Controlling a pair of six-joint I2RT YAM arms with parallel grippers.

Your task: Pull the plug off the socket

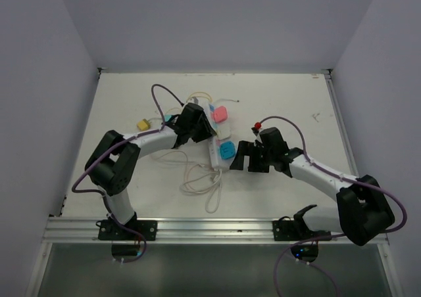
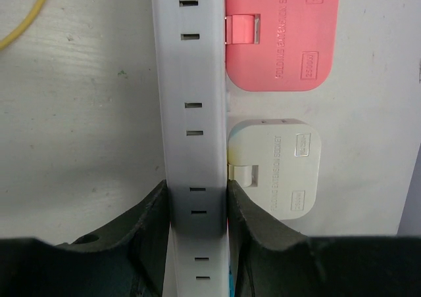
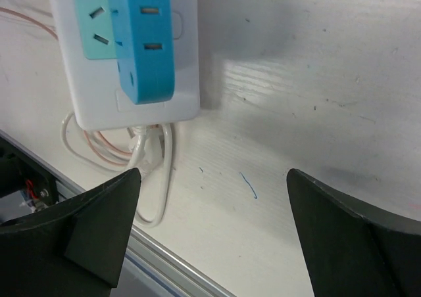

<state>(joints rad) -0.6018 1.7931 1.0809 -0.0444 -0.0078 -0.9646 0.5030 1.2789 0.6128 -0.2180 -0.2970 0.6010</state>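
Left jaws clamped narrow on the socket (image 2: 194, 113), its white bar running up between them, right jaws gaping wide over the desk (image 3: 316, 80), blue plug (image 3: 141, 41) seated in the socket's end, ahead and left of them, pink adapter (image 2: 279, 34) beyond the left jaws, embossed "FOLDING EXTENSION SOCKET"

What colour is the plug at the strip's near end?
The plug is blue; the right wrist view shows it best.

The pink adapter (image 2: 279, 41) and cream adapter (image 2: 273, 172) each read "FOLDING EXTENSION SOCKET" (embossed, running sideways).
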